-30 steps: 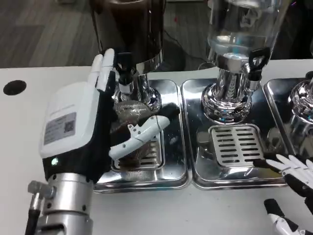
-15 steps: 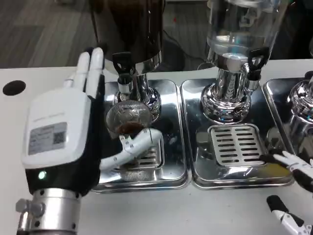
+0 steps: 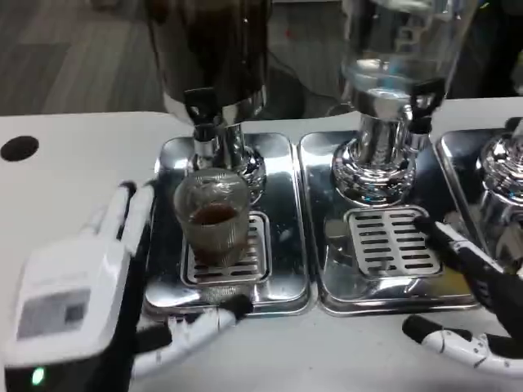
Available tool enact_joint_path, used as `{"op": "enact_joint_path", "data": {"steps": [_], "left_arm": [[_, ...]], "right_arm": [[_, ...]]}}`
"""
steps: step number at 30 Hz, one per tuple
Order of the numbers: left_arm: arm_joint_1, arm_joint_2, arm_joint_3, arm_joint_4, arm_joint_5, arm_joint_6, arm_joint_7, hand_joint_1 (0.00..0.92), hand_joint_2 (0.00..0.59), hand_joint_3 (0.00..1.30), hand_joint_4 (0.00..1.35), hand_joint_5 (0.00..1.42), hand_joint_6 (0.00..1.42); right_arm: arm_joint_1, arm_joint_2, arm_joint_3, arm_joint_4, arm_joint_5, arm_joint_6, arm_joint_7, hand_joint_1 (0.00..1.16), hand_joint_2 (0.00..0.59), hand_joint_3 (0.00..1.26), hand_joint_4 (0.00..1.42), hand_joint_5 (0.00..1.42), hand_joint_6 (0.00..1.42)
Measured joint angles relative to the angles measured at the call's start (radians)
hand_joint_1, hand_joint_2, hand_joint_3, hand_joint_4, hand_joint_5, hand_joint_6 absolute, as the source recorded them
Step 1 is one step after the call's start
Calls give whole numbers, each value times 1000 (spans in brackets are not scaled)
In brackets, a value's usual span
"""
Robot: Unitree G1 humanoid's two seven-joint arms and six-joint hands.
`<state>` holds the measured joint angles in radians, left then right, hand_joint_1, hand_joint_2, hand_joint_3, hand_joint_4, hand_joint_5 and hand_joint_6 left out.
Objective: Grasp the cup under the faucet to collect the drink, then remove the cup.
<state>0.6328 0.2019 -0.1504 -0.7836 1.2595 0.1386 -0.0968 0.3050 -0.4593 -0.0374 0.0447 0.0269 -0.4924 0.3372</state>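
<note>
Now the left hand (image 3: 82, 294) has let go and drawn back, fingers apart and empty, leaving the cup (image 3: 214, 216) just ahead of it under the faucet (image 3: 204, 122), partly filled and not yet removed.

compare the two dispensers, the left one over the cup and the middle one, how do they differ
The left dispenser has a dark tank; the middle dispenser has a clear one.

A ribbed glass cup holding a little brown drink stands on the left dispenser's grate, under its faucet; the grate below the middle dispenser is bare.

Both have a black tap handle, a shiny chrome base and a steel drip tray.
</note>
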Motion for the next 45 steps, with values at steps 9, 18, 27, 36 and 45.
{"op": "enact_joint_path", "data": {"steps": [9,18,27,36,45], "left_arm": [[225,9,97,0,-75,-71,121,0,32,81,0,117,417],[327,13,178,15,-144,-144,191,0,36,90,0,117,417],[361,17,249,69,-218,-210,224,0,40,91,0,117,417],[366,19,260,94,-234,-247,226,0,43,92,0,118,417],[380,18,268,102,-243,-257,225,0,44,94,0,118,417]], "right_arm": [[-93,84,103,1,-90,99,1,617,120,88,32,66,62],[-191,176,201,-13,-201,204,-39,636,108,106,95,107,81],[-292,260,267,-31,-285,304,-85,651,101,107,78,108,103],[-349,293,291,-35,-320,366,-108,654,100,50,16,38,10],[-431,308,296,26,-345,404,-143,674,97,14,0,15,0]]}}
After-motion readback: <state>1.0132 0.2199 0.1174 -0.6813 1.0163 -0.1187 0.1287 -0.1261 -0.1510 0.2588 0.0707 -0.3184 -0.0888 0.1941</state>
